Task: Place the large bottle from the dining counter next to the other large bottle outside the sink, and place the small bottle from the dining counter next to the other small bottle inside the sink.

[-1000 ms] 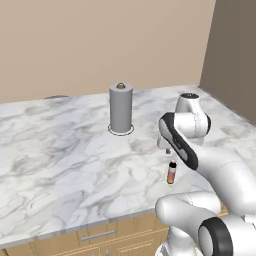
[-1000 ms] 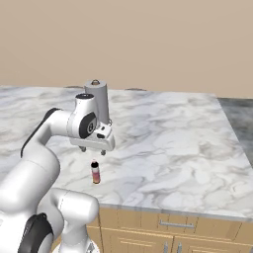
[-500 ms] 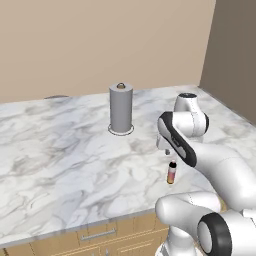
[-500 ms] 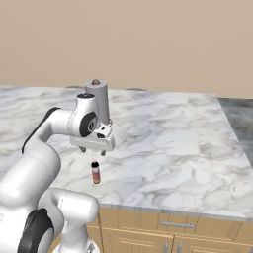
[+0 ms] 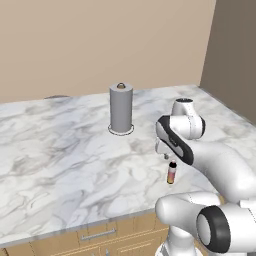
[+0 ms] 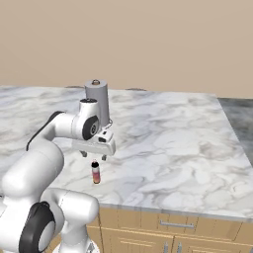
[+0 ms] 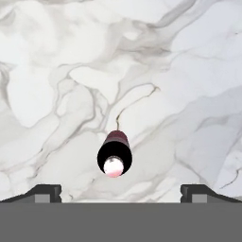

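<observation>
The small bottle [image 6: 96, 173] stands upright on the white-and-grey marble counter [image 6: 173, 143], near the front edge, its dark cap on top and its body pink above shading to orange-yellow below. In the left base view the same bottle [image 5: 171, 172] sits in front of and to the right of a tall grey cylinder [image 5: 121, 108] on a round base, well apart from it.

The gripper [image 6: 94, 156] hangs straight above the small bottle, pointing down, its jaws spread wide — one fingertip to each side of the cap and clear of it, nothing held. From the left base view the gripper [image 5: 165, 155] is partly hidden behind the arm's own wrist, just above and left of the bottle.

Looking down along the hand, the small bottle [image 7: 114, 154] shows as a dark round cap with a pale centre, lying between the two fingertips [image 7: 45, 193] and a little above their line — neither tip touching it. Bare veined marble lies all around the bottle.
</observation>
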### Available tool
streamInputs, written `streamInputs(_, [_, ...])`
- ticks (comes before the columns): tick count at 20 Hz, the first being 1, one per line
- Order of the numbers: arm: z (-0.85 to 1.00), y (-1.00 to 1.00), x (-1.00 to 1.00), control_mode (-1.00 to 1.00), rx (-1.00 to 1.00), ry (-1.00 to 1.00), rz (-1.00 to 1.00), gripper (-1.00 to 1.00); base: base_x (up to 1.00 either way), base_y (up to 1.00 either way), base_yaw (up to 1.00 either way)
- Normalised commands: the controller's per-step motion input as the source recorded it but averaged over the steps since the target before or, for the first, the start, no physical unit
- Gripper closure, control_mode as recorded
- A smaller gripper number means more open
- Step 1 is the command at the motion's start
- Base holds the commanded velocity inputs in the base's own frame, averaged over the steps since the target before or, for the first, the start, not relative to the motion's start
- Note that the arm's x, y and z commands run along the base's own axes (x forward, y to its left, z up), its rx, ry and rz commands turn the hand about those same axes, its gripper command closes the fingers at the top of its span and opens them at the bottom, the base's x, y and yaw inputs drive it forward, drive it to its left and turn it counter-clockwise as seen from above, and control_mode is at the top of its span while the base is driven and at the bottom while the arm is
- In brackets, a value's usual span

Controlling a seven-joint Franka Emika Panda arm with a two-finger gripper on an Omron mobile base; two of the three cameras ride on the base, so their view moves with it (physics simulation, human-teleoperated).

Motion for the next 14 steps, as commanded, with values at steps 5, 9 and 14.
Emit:
streamInputs(5, [-0.01, 0.0, 0.02, -1.0, 0.0, 0.02, 0.0, -1.0, 0.0, 0.0, 0.0])
streamInputs(9, [0.0, 0.0, 0.15, -1.0, 0.0, 0.1, 0.0, -1.0, 0.0, 0.0, 0.0])
streamInputs(14, [0.0, 0.01, 0.11, -1.0, 0.0, 0.1, 0.0, -1.0, 0.0, 0.0, 0.0])
